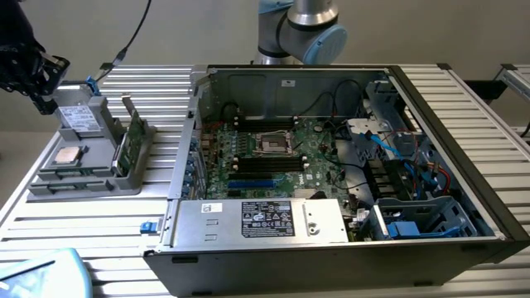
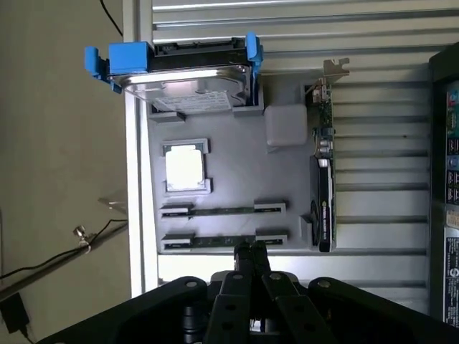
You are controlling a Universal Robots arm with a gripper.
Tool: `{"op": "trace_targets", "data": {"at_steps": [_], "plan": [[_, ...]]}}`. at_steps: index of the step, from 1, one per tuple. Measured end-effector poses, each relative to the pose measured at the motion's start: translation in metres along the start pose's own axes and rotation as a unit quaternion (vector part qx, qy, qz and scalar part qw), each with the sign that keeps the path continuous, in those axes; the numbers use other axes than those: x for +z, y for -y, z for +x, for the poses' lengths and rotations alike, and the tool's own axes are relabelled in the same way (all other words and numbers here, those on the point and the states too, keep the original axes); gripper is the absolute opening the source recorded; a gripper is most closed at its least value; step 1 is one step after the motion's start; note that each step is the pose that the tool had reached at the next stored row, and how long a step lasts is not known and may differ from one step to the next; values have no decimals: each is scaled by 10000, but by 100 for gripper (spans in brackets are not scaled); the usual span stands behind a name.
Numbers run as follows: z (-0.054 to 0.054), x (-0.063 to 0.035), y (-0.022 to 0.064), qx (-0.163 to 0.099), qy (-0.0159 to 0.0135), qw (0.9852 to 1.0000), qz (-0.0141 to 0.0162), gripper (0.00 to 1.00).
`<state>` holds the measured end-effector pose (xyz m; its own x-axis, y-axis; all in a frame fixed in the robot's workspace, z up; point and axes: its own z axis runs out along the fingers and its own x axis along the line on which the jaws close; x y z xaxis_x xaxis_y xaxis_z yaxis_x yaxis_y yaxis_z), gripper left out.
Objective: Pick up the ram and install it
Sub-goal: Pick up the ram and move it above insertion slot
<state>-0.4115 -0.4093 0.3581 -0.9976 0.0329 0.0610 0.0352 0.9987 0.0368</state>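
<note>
I have the end effector [image 2: 251, 256] hanging well above the grey tray [image 2: 237, 175] on the bench [image 2: 301, 29]. Its fingers are pressed together and hold nothing. The ram sits in the tray's end holders as two parallel sticks. The nearer ram stick [image 2: 222, 241] lies below the end effector, just ahead of the fingertips, and the second stick [image 2: 222, 211] is one row further out. Beyond them, further from the end effector, come the processor [image 2: 185, 166] and then the drive [image 2: 190, 89]. Both sticks run crosswise to the way the end effector points. By my reading, their long axis lines up with the direction the fingers part, so the thin faces do not face the pads. The open computer case [image 1: 273, 93] stands well off to one side.
</note>
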Motion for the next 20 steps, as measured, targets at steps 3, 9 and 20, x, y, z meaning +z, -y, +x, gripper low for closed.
{"op": "trace_targets", "data": {"at_steps": [3, 9, 20], "plan": [[5, 8, 0, -144, -6, 9999, 9, 11], [6, 23, 1, -683, -25, 9977, 42, 11], [5, 46, 2, -1679, -63, 9857, 103, 11]]}}
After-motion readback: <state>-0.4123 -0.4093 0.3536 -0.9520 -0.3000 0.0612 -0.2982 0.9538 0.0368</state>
